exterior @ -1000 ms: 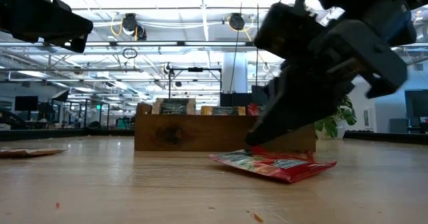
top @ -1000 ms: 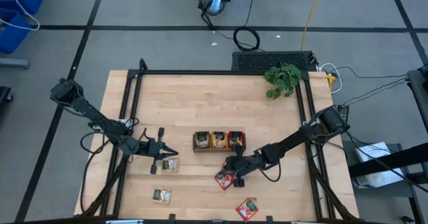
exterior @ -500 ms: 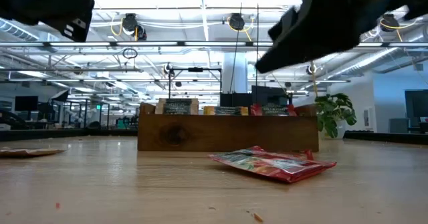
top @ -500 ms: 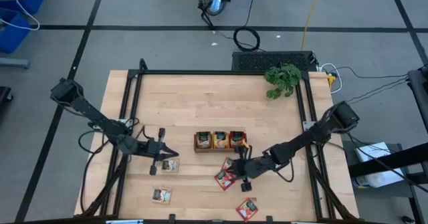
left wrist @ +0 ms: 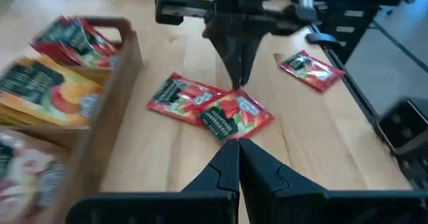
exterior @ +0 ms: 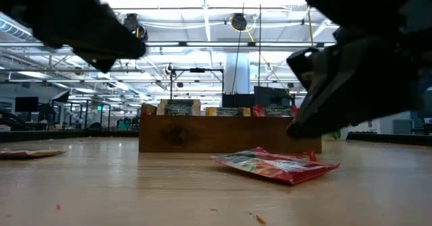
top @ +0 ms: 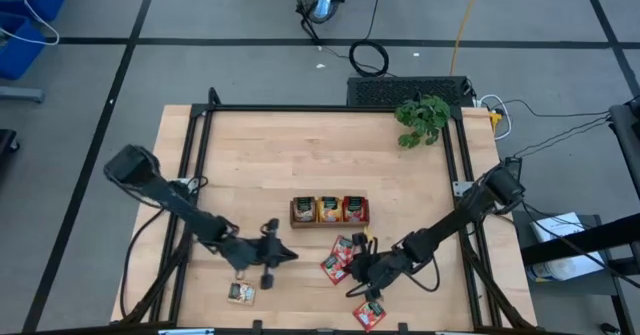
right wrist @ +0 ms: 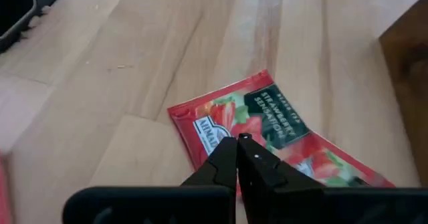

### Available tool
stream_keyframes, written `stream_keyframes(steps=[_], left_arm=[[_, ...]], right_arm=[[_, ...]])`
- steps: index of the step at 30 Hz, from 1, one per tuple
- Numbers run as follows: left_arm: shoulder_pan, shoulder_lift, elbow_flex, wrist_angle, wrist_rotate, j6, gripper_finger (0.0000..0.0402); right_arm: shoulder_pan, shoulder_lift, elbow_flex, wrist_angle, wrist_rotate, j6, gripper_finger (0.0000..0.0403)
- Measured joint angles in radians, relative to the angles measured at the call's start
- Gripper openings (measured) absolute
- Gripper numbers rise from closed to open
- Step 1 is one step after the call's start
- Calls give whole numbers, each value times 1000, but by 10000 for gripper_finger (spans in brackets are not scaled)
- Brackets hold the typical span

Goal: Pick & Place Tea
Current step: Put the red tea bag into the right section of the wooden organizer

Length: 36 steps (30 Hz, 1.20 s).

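Two red tea sachets (top: 338, 257) lie flat and overlapping on the table in front of the brown tray (top: 292, 212); they also show in the left wrist view (left wrist: 200, 107) and the low view (exterior: 277, 165). My right gripper (top: 350, 267) is shut. It points down at them, with its tips over the printed face of one sachet (right wrist: 267, 117). My left gripper (top: 290, 256) is shut and empty. It hovers left of the pair and points at them (left wrist: 237, 147). A third red sachet (top: 369, 313) and a beige one (top: 240, 293) lie near the near edge. My right gripper (right wrist: 238, 140) comes from above with shut fingers onto one red sachet's printed face (right wrist: 224, 127). The sachet lies flat on the table. The fingers hide the spot, so I cannot tell whether they touch it.
The tray's compartments hold upright sachets: beige, orange and red (left wrist: 47, 83). A leafy plant (top: 422, 118) stands at the far right corner. A black frame (top: 200, 155) borders the table's sides. Bare wood lies between the tray and the far edge.
My left gripper has swung toward the table's right and a little nearer, from beside a sachet on the left to just left of the red pair. My right gripper rose off the red sachets, shifted toward the near edge and came down again. The red sachet in the low view stayed put.
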Motion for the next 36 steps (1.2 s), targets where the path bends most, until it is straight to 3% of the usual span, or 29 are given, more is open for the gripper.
stream_keyframes(steps=[6,16,25,36], left_arm=[[82,140,131,0,118,-98,38],[179,310,265,-45,321,-165,152],[185,384,316,-159,336,-255,206],[185,382,314,-155,339,-230,216]], right_arm=[[-22,84,1,123,-31,-37,1],[-55,174,6,143,-80,-41,0],[-51,195,-11,186,-59,-98,0],[37,77,-16,174,-6,-155,0]])
